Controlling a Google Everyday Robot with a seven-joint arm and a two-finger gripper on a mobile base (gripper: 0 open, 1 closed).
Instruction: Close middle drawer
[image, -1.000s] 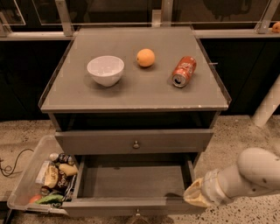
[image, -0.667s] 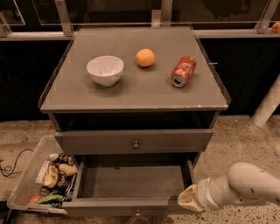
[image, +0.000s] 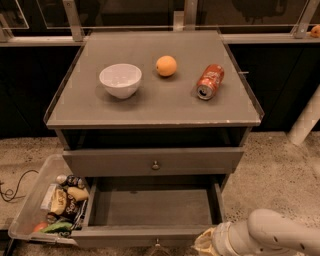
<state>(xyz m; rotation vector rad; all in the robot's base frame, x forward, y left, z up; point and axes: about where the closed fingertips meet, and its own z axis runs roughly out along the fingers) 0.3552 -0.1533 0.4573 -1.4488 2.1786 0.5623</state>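
The middle drawer (image: 150, 206) is pulled far out of the grey cabinet and is empty inside. Its flat front (image: 125, 236) runs along the bottom of the view, with a small round knob (image: 157, 244) at the lower edge. Above it, the top drawer (image: 150, 161) is pushed in and has its own knob. My gripper (image: 201, 245) is at the bottom edge, at the right end of the open drawer's front, on the end of my pale arm (image: 270, 235), which comes in from the right. The lowest drawer is hidden.
On the cabinet top stand a white bowl (image: 120, 80), an orange (image: 166, 65) and a red soda can (image: 209, 81) lying on its side. A clear plastic bin (image: 35, 200) of snacks sits on the floor to the left of the drawer. A black cable (image: 12, 189) lies at far left.
My arm has slid left and lower along the bottom edge, bringing the gripper closer to the right end of the open drawer's front. The drawer has not visibly moved.
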